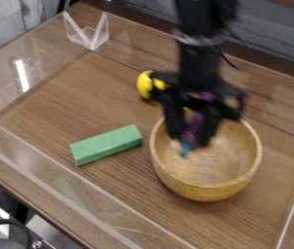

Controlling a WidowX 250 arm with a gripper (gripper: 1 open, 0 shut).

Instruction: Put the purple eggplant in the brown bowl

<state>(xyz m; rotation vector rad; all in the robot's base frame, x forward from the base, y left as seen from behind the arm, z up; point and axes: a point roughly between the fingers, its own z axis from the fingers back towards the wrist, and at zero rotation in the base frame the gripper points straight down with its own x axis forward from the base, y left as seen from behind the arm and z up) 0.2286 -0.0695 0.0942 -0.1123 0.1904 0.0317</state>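
Gripper (190, 139): your jaws are clamped tight on the purple eggplant, pointing steeply down.
Purple eggplant (193, 130): held between the fingers, hanging above the brown bowl's hollow.
Brown bowl (242, 170): on the wooden table (58, 107).
Nearby: yellow lemon (146, 84), green block (107, 144).

one eggplant (190, 129), one bowl (176, 173), one lemon (144, 84), one green block (107, 144)
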